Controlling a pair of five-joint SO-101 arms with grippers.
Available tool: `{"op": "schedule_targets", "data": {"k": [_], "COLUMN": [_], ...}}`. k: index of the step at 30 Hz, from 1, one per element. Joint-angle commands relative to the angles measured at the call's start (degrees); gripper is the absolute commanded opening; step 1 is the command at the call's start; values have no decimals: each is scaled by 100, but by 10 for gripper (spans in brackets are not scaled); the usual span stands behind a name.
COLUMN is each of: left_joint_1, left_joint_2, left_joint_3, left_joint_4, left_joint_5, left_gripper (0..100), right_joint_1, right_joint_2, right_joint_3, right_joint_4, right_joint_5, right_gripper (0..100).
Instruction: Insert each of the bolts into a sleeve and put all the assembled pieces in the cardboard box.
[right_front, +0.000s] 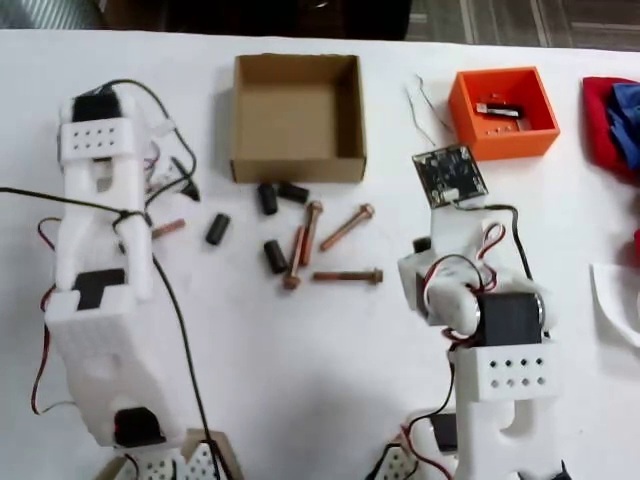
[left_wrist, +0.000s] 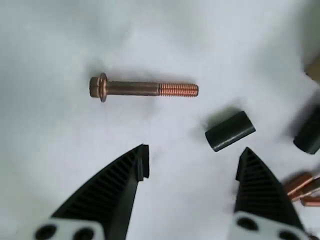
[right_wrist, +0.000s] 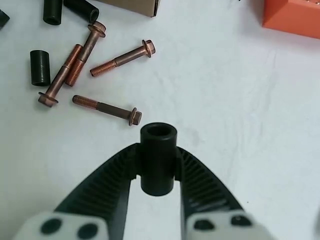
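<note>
1. Bolts (right_wrist: 107, 109) lie loose on the counter (right_front: 300, 380), none of them yet in a sleeve. We see no assembled piece in the cardboard box (right_front: 298, 118).
2. Our right end effector (right_wrist: 157, 167) is clenched on a sleeve (right_wrist: 158, 150). It grips the sleeve across its side, with the open bore facing the wrist camera. We judge this half of the step ready.
3. Our left end effector (left_wrist: 195, 157) is released, jaws spread wide over the counter. A lone bolt (left_wrist: 144, 89) lies flat just beyond the fingertips, and a loose sleeve (left_wrist: 230, 131) sits near one of them.
4. We take the step in hand to be picking up that lone bolt. It lies along the line from one jaw to the other, so we would turn the wrist first and close across the shank, not end to end.
5. We would grip the plain shank close to the head. That leaves the threaded end free to enter the bore.
6. We would come down clear of the loose sleeve, which looks likely to roll if nudged.
7. For the insertion, we would line the bolt's axis up with the bore and ease it in slowly. The held sleeve is round and may twist in the grip if pushed off-centre.
</note>
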Motion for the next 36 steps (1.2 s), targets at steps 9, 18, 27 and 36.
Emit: {"op": "schedule_targets", "data": {"k": [9, 18, 27, 36], "left_joint_1": [-53, -264, -457, -404], "left_joint_2": [281, 1099, 1046, 1125], "left_joint_3": [189, 295, -462, -602], "left_joint_4": [-132, 0, 246, 237], "left_joint_5": [3956, 4369, 4343, 4387], "left_gripper": [299, 300, 301, 301], "right_joint_1": [-215, -523, -523, -532], "right_joint_2": [-145, -136, -136, -136], "right_joint_3": [-70, -35, -35, -35], "right_joint_4": [-110, -189, -180, -171], "right_joint_5": [79, 114, 114, 114], "right_gripper": [23, 23, 23, 23]}}
